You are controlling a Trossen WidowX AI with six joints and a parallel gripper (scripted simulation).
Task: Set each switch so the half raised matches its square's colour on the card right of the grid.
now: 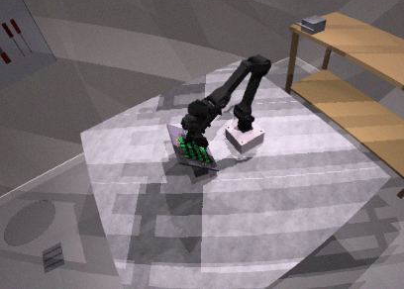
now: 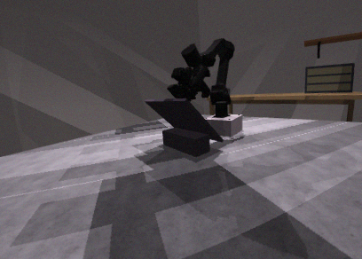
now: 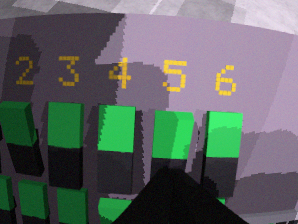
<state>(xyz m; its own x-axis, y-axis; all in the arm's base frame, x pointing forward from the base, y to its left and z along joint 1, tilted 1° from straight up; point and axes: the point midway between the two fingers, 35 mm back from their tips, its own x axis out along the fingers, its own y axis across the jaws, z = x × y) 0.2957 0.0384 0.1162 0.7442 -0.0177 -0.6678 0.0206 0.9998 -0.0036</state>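
Black and pinched fully narrow at the gripper (image 1: 198, 141) (image 2: 191, 97) (image 3: 169, 179), with nothing seen between the tips. Points up from 6 o'clock in the wrist view, over the dark near half of switch 5 (image 3: 172, 135); cannot tell whether touching. Just beside, at 3 o'clock, comes to switch 6 (image 3: 224, 132); at 9 o'clock, to switch 4 (image 3: 116, 145), then switch 3 (image 3: 65, 142) and switch 2 (image 3: 19, 135), all showing green above dark. Farther toward 12 o'clock, reads yellow numerals 2 to 6 on the panel (image 1: 170, 131) (image 2: 177, 113) (image 3: 260, 45). Cannot make out the card's colours.

Seen from the top, leads from the gripper toward 1 o'clock along the black arm (image 1: 230, 89) (image 2: 223, 72), then down to the white base (image 1: 238, 144) (image 2: 225, 129), at 3 o'clock from the gripper. In the exterior view, tilts at the panel above a dark block (image 2: 185, 142), resting on the pale table (image 1: 297, 209) (image 2: 266, 187). Outermost, toward 2 o'clock from above, ends at a wooden bench (image 1: 356, 33) (image 2: 284, 96) bearing a grey box (image 1: 314, 25).
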